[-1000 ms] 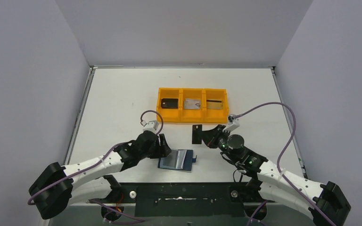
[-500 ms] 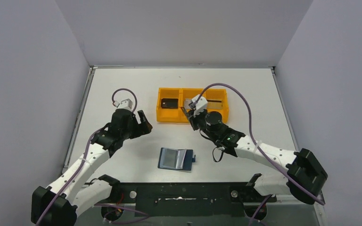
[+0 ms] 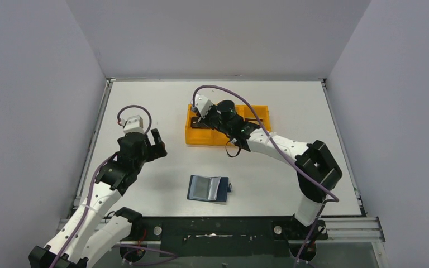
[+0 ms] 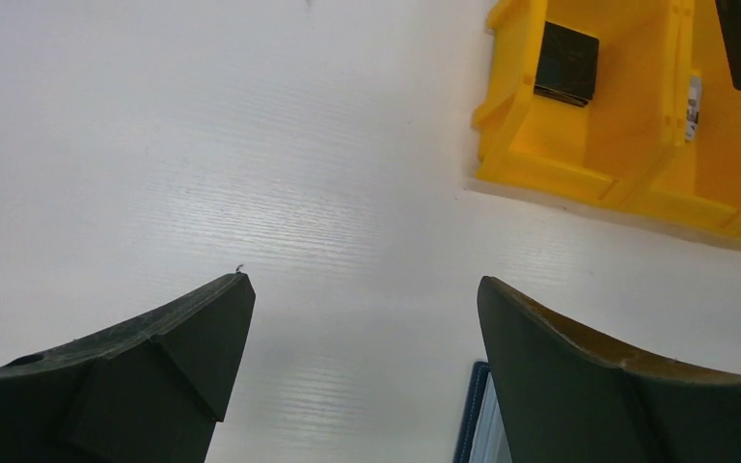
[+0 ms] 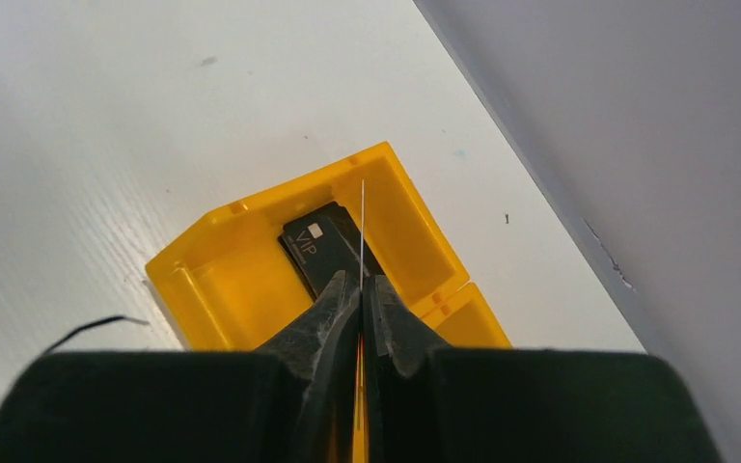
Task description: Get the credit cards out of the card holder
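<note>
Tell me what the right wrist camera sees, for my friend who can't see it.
The right tool pinches a thin card, seen edge-on, above a compartment of the orange-yellow tray where a black card lies. The tray sits on a white table near a grey wall.

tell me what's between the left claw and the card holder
Nothing but bare white table. The top view shows no object between the open left claw and the card holder.

Left arm (image 3: 93, 202) and right arm (image 3: 279, 147) are wearing white shells, black joints; purple cables (image 3: 223, 87) are looping from small white wrist cameras (image 3: 132, 123).
</note>
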You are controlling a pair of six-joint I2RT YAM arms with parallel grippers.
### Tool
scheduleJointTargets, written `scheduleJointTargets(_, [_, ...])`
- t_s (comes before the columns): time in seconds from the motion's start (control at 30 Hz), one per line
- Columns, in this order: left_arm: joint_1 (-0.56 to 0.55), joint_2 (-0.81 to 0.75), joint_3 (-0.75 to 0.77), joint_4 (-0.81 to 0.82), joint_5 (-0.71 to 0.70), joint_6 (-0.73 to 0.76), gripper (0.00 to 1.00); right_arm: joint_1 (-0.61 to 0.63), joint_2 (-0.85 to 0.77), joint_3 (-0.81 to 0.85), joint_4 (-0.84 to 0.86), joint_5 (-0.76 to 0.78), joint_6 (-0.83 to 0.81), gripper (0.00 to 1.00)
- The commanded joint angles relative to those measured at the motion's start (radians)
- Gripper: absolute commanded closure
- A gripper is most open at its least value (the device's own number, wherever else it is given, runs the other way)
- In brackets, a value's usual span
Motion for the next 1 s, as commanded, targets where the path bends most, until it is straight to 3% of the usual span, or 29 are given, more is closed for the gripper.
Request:
scheduleJointTargets(0.0, [0.020,-0.011,0.010,0.025,-0.080,0.022,0.12,-0.018,0.072,0.119,-0.062,-0.050,-0.177,1.00])
scheduleJointTargets(0.47, [0.031,0.014,0.002,0.038,-0.056,0.028,0.11,-0.064,0.254,0.297,-0.162,-0.157,-0.313,1.00])
scheduleJointTargets(0.97, [0.058,0.013,0.002,0.042,-0.057,0.036,0.11,-0.069,0.387,0.395,-0.194,-0.121,-0.467,1.00])
